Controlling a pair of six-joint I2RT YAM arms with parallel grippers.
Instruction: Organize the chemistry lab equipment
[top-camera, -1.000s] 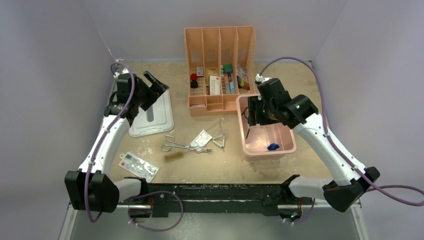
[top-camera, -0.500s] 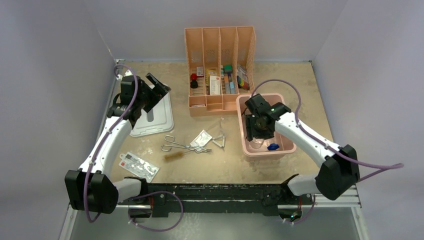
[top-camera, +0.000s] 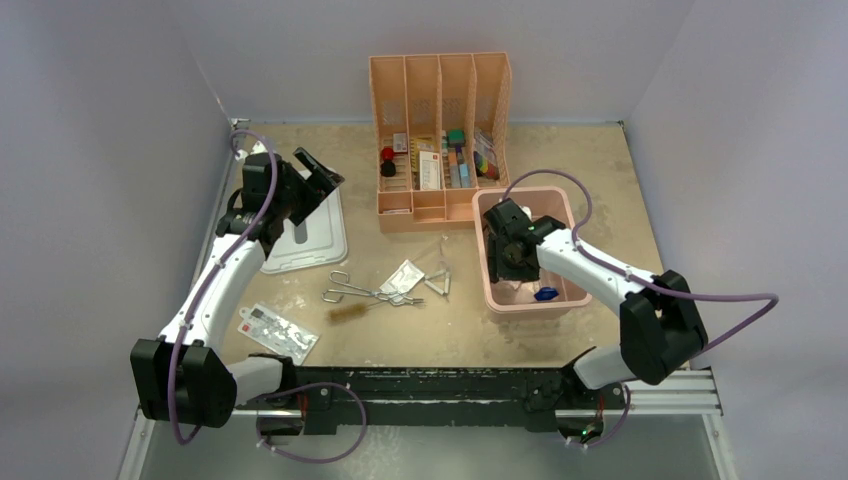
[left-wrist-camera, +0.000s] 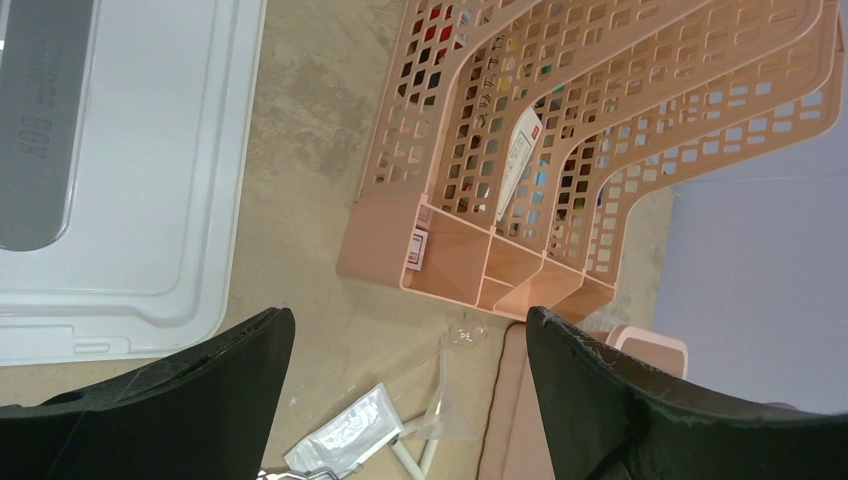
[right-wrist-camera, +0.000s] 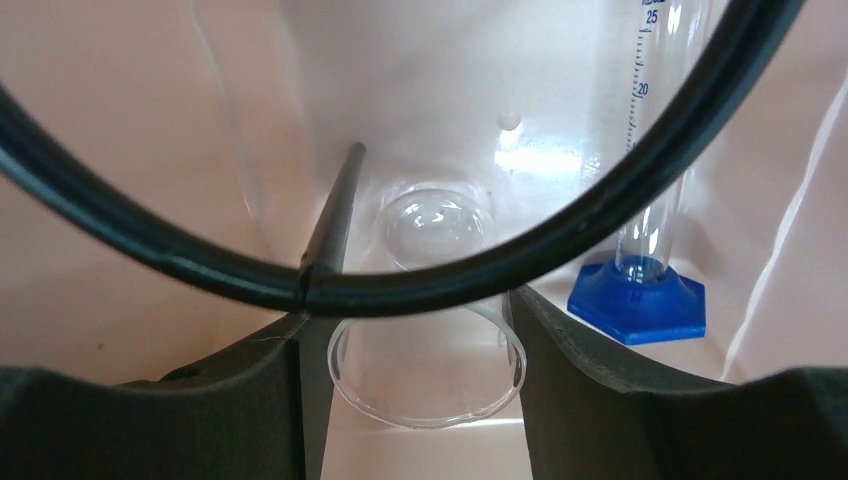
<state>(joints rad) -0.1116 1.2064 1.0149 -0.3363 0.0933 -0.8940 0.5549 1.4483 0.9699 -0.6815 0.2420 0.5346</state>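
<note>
Beside the peach perforated plastic organizer (top-camera: 440, 110), a glossy pink plastic bin (top-camera: 545, 306) shows a clear, glassy beaker (right-wrist-camera: 425, 350), a matt black wire ring (right-wrist-camera: 400, 295) and a transparent graduated cylinder with a shiny blue plastic base (right-wrist-camera: 645, 230); in front of the organizer, polished steel scissor-like tongs (top-camera: 360, 293) gleam on the mottled, rough-looking beige tabletop (top-camera: 600, 170).

Top external: overhead from the near edge, looking down on the whole tabletop (top-camera: 600, 170).
Left wrist: mid-range, facing the peach organizer (left-wrist-camera: 600, 120), shared with top view.
Right wrist: close inside the pink bin (right-wrist-camera: 130, 200).
</note>
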